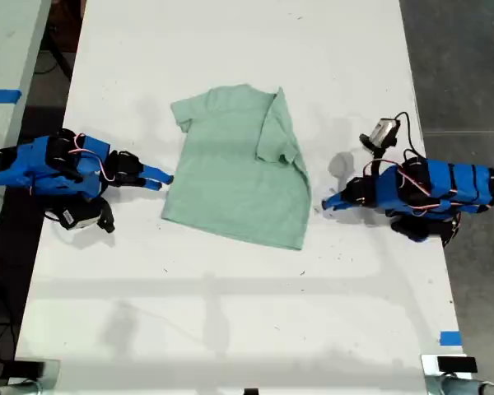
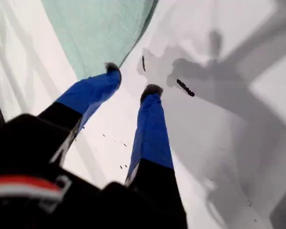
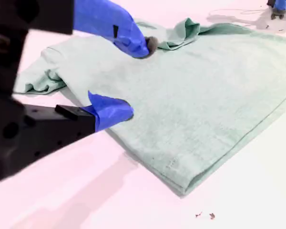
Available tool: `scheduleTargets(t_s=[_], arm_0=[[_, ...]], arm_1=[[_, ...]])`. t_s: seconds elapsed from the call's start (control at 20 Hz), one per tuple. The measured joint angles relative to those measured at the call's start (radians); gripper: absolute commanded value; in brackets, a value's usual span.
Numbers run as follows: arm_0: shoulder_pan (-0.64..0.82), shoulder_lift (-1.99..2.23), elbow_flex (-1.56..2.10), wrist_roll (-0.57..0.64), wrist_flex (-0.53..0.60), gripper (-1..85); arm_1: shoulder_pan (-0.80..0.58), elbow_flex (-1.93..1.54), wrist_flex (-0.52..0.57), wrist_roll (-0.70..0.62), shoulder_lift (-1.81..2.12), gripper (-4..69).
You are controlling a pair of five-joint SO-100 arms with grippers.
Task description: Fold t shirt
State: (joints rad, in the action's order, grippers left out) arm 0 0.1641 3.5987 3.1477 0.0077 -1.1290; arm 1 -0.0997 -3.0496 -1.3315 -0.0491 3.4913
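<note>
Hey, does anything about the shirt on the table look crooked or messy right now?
Yes. The t shirt lies askew on the white table, and the sleeve on the exterior view's right is flopped over the body, bunched rather than flat. Nothing looks torn or spilled.

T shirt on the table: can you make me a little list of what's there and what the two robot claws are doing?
table: white
t shirt: pale green, lying mostly flat
folded sleeve: turned over onto the shirt's body, on the exterior view's right
other sleeve: spread out
my first gripper: open, empty, low over bare table near the shirt's edge
my second gripper: open, its jaws spread at the opposite edge of the shirt, no cloth pinched
</note>
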Motion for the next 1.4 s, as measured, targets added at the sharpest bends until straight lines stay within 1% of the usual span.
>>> scheduleTargets(t_s=[0.1, 0.15, 0.3, 1.4], arm_0=[[0.000, 0.000, 0.000, 0.000, 0.000, 17.3], [0.000, 0.000, 0.000, 0.000, 0.000, 17.3], [0.000, 0.000, 0.000, 0.000, 0.000, 17.3], [0.000, 0.000, 0.000, 0.000, 0.000, 17.3]], arm_1=[[0.002, -0.002, 0.000, 0.081, 0.002, 16.0], [0.002, -0.002, 0.000, 0.083, 0.002, 16.0], [0.003, -0.002, 0.000, -0.002, 0.002, 16.0], [0.002, -0.003, 0.000, -0.006, 0.002, 16.0]])
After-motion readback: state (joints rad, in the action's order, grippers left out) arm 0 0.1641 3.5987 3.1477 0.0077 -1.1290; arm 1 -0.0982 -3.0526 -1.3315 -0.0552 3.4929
